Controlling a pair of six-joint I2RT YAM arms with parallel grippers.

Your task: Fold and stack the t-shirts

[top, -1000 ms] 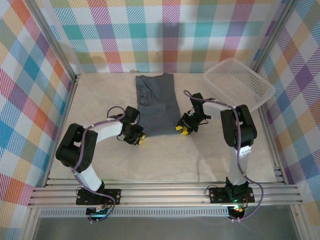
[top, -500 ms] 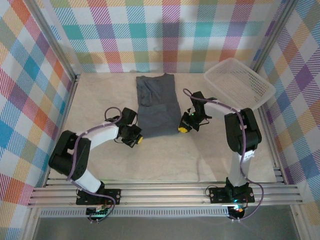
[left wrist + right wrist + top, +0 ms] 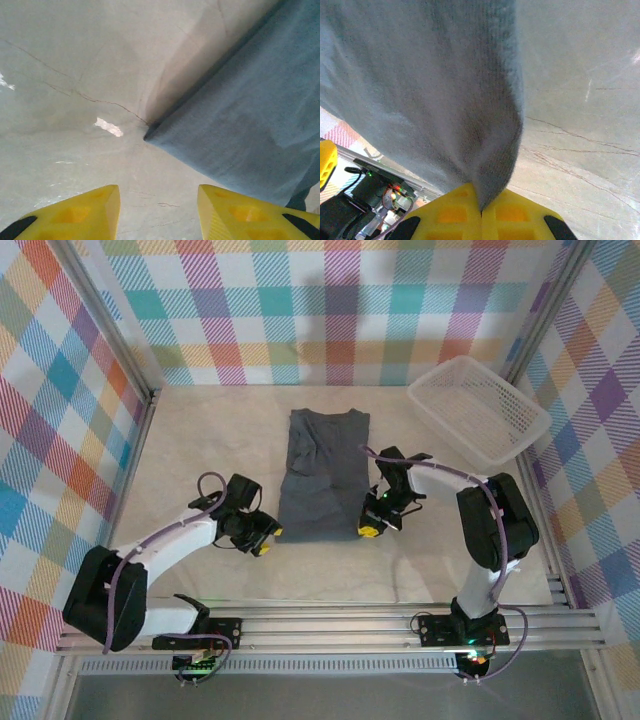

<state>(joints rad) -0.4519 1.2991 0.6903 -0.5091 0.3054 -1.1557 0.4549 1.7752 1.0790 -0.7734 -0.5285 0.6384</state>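
We see the right gripper (image 3: 481,207) pinching the dark slate-grey cloth t-shirt (image 3: 322,475), centre frame; the left gripper (image 3: 159,197), spread, hovers seemingly just off its corner.

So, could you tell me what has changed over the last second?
The t-shirt has slid toward the arms and slightly right, pulled by the right gripper, which is shut on its near right corner. The left gripper has drawn back with it and is open, just short of the near left corner. The basket has not moved.
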